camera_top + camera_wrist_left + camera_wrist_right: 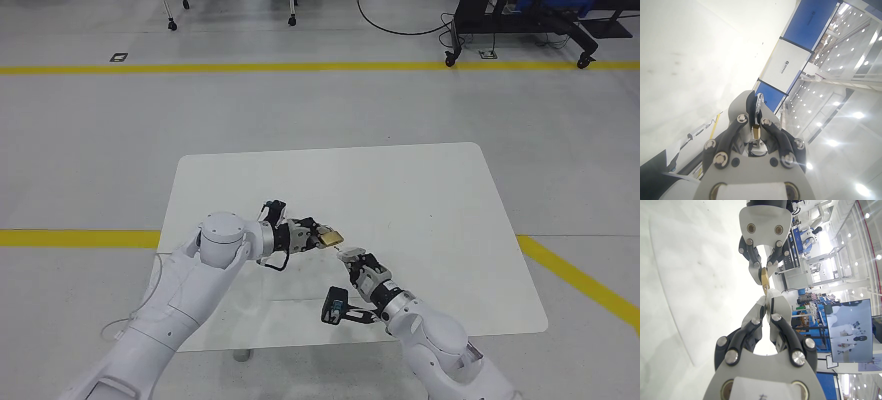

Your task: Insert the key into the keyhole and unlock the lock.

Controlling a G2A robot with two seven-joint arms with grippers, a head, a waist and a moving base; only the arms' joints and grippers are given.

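The left end effector (763, 276) is squeezed tight on the little gold lock (764, 280). It holds the lock up over the white counter (440, 200), near the middle of the top view. The right end effector (766, 301) is pinched shut on the key (765, 291). The key's tip is right at the keyhole (764, 287) and looks partly in. I think the pushing in is nearly done. The turn and the pop open are not done yet.

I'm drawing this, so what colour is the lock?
The lock is brassy gold, seen best in the right wrist view.
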